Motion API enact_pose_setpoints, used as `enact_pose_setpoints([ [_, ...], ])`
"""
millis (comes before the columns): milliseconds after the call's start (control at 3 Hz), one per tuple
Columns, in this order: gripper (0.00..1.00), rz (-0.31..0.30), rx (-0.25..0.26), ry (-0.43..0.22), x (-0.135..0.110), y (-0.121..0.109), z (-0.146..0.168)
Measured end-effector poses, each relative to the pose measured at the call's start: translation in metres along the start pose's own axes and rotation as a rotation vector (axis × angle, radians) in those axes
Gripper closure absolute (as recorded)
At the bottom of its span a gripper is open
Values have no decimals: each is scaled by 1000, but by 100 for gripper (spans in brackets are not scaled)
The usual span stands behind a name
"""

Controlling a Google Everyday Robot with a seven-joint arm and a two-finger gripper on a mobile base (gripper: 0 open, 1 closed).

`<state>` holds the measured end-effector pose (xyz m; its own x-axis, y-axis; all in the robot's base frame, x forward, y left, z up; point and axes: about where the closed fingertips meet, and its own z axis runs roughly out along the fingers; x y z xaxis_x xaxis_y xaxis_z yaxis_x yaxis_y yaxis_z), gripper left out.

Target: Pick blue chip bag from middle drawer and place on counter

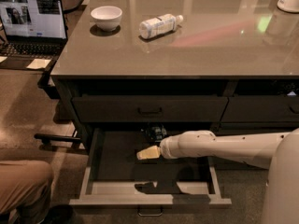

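The middle drawer [149,190] stands pulled open below the counter [210,50], showing its dark floor, pale grey walls and a silver loop handle [150,213]. The blue chip bag [156,133] lies at the back of the drawer, partly under the shadow of the closed drawer above. My gripper [145,153], tan-tipped at the end of a white arm reaching in from the right, hovers over the drawer floor. It is just in front of the bag and slightly to its left, not touching it.
A clear plastic bottle [160,25] lies on its side on the counter, with a white bowl [106,17] to its left. An open laptop [30,24] sits on a side table at far left. A person's leg [23,185] is at bottom left, beside the drawer.
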<state>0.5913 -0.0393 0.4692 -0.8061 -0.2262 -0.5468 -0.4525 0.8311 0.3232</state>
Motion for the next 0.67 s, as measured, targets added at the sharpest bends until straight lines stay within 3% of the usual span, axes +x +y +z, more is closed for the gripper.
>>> enact_pose_setpoints([
  [333, 0, 4, -14, -11, 0, 0, 1],
  [667, 0, 31, -4, -63, -2, -11, 11],
])
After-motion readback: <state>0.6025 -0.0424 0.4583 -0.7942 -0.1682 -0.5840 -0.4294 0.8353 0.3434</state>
